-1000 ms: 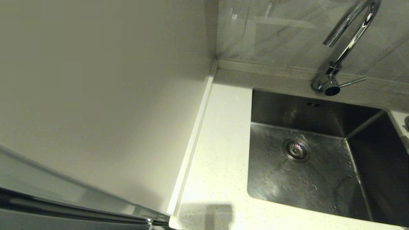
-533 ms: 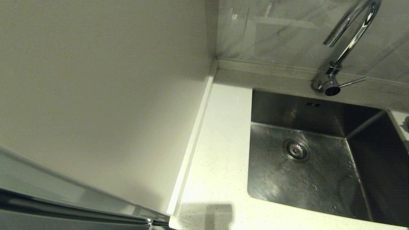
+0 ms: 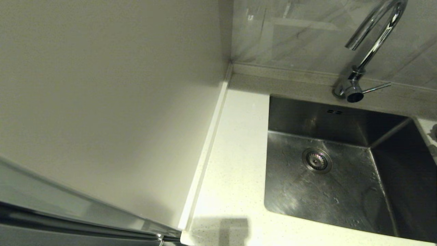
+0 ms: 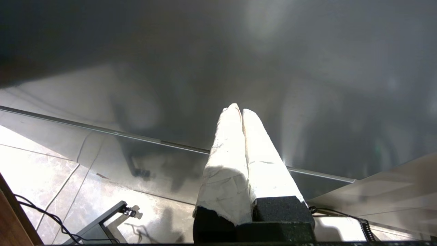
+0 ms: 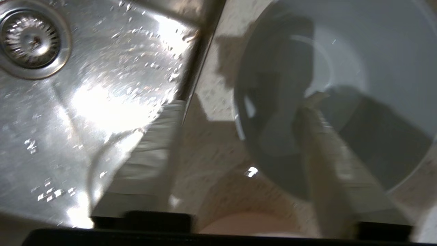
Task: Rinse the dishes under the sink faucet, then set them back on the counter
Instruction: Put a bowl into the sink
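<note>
Scarcely shifted over the last second in the head view: sink (image 3: 341,177) at 4 o'clock wet and bare, faucet (image 3: 372,44) at 1 o'clock with no water seen running, no arm in sight; right hand (image 5: 244,102) shown only by its wrist camera, spread wide across the near rim of the pale grey-blue bowl (image 5: 358,51), one finger inside the bowl, the other outside above the sink's edge; contact with the rim not clear; bowl resting on the counter (image 3: 235,153) just beside the basin, past the head view's 3 o'clock edge; left hand (image 4: 240,111) parked low near the floor, pressed together on nothing; likely trouble: a pinch on one thin glazed rim letting the bowl tip or slip, more so once wet; outer finger catching the steel lip on closing; a nudge sliding the bowl over the smooth speckled stone into the pink bowl (image 5: 245,222) close by; droplets scattered in the basin; little spare room, plain beige wall panel (image 3: 102,102) filling 9 o'clock, tiled wall at 12.
</note>
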You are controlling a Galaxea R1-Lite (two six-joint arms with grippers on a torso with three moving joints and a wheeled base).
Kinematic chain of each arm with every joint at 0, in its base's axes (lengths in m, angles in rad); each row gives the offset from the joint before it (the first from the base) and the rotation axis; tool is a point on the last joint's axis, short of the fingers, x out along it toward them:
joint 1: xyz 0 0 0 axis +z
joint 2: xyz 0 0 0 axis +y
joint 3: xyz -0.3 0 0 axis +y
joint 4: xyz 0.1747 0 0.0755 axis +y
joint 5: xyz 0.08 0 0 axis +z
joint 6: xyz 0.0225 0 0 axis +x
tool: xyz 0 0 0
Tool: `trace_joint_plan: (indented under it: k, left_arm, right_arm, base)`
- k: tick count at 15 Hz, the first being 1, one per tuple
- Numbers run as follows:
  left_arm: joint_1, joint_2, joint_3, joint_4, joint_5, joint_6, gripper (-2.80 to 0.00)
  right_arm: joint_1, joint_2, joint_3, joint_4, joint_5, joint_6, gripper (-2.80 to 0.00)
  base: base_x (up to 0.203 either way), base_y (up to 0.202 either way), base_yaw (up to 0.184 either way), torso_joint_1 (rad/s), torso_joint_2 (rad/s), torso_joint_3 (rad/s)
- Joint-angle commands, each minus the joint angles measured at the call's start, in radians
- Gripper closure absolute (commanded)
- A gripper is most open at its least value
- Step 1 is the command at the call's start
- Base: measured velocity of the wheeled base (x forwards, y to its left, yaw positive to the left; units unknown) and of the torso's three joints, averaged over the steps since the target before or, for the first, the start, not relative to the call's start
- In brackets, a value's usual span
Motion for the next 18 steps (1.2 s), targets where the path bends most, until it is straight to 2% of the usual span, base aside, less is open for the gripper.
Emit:
trace_joint_plan:
  k: [1,6,11,16,18]
  left_arm:
    - [0.0,-0.003,0.0,0.0,0.0,0.0,0.0]
    - [-0.001,-0.003,0.0,0.0,0.0,0.0,0.0]
    - [0.0,-0.004,0.0,0.0,0.0,0.0,0.0]
    - [0.001,-0.004,0.0,0.0,0.0,-0.001,0.0]
    - [0.0,-0.003,0.0,0.0,0.0,-0.001,0.0]
  right_arm:
    - [-0.001,0.001,0.038,-0.064,0.005,-0.003,0.0]
    - [-0.003,0.001,0.152,-0.184,0.013,0.006,0.0]
    - [-0.002,-0.009,0.157,-0.214,0.037,0.028,0.0]
    - [-0.001,-0.176,0.2,-0.21,0.091,0.092,0.0]
    - [0.02,-0.278,0.258,-0.207,0.112,0.111,0.0]
  base:
    - [0.0,0.0,0.0,0.0,0.0,0.0]
    - [0.0,0.0,0.0,0.0,0.0,0.0]
    - [0.0,0.0,0.0,0.0,0.0,0.0]
    - [0.0,0.0,0.0,0.0,0.0,0.0]
    - [0.0,0.0,0.0,0.0,0.0,0.0]
